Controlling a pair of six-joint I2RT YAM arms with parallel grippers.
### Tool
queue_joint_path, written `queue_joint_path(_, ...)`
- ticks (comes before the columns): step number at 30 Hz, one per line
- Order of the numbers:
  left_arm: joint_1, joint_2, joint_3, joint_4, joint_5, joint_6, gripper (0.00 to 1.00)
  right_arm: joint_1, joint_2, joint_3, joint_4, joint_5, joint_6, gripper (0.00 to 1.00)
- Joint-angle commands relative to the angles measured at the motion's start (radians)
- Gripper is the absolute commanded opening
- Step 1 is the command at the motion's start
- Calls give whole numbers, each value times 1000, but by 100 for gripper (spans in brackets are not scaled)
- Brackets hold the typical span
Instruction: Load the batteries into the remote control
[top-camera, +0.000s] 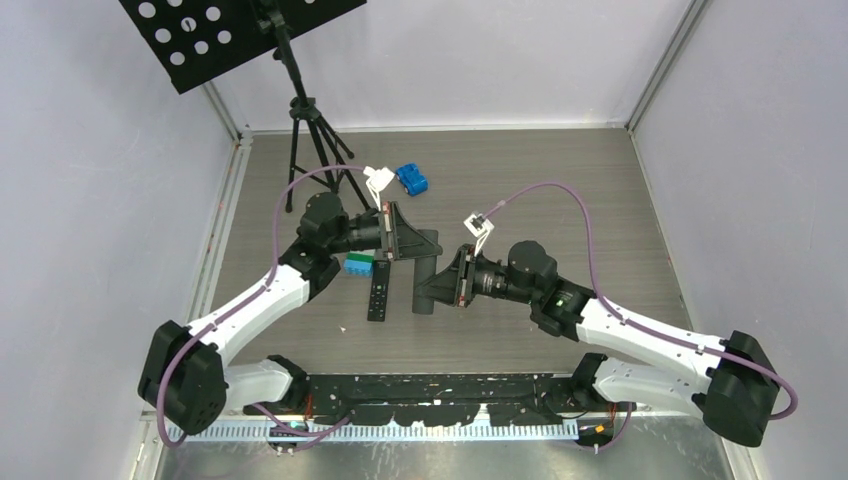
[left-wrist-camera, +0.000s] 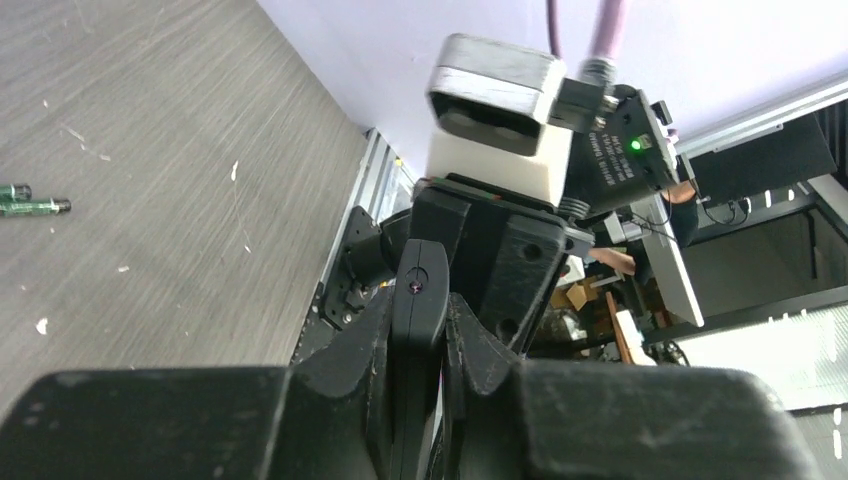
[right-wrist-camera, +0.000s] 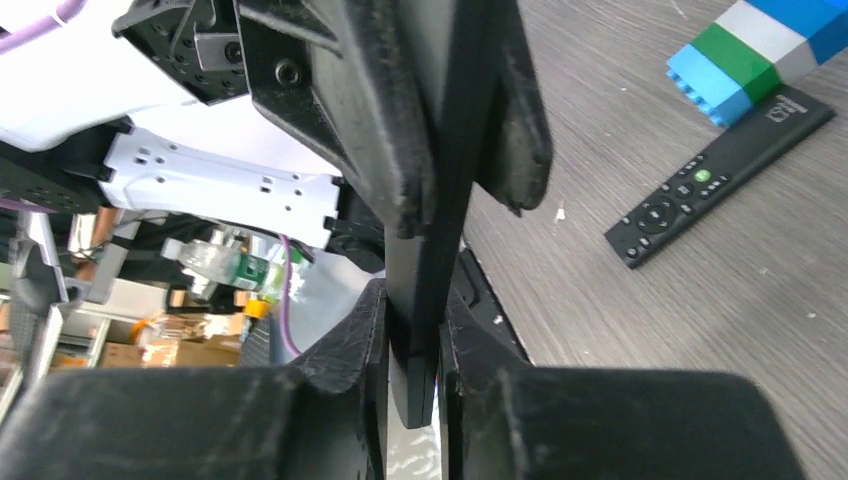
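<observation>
Both end effectors are clamped on the remote control, left and right sharing it over the tabletop. It looks light, stiff and slick, so grip mid-body, clear of the recess. Two dark green batteries lie close together, tiny and likely to roll.

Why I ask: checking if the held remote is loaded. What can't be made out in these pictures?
Battery recess of the remote control: edge-on in both wrist views; from above, the left gripper and right gripper, both clamped on it, cover it.
Batteries: two green ones at the left wrist view's left edge, partly cut off; hidden under the right arm from above.
</observation>
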Motion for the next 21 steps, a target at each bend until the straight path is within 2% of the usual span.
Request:
queue_joint_path(1,-12,-24,40,44,49,-40,8,-12,30,-7,165,13,42,11)
queue_joint_path(3,-11,-35,40,10,27,-18,25,-21,14,-12,149,37,46,1)
queue_joint_path(4,-10,-42,41,-17,9,1,32,-26,0,-12,126,59,43,1)
queue_joint_path(7,-5,-70,61,-186,-96,109,63,-48,-57,0,11,135,7,0)
queue_joint_path(9,0,-87,88,-353,-221,195,78,-59,-96,23,-104,198,-33,0)
queue_joint_path(11,10,-103,107,-506,-382,271,87,-67,-116,59,-238,290,-88,0)
queue_joint_path(12,16,-113,110,-567,-502,286,98,-70,-117,91,-354,353,-126,0)
queue_joint_path(16,44,-156,77,-674,-719,314,100,-92,-39,217,-627,651,-197,0)
queue_joint_path(21,45,-148,58,-810,-926,357,100,-200,217,407,-927,953,-199,0)
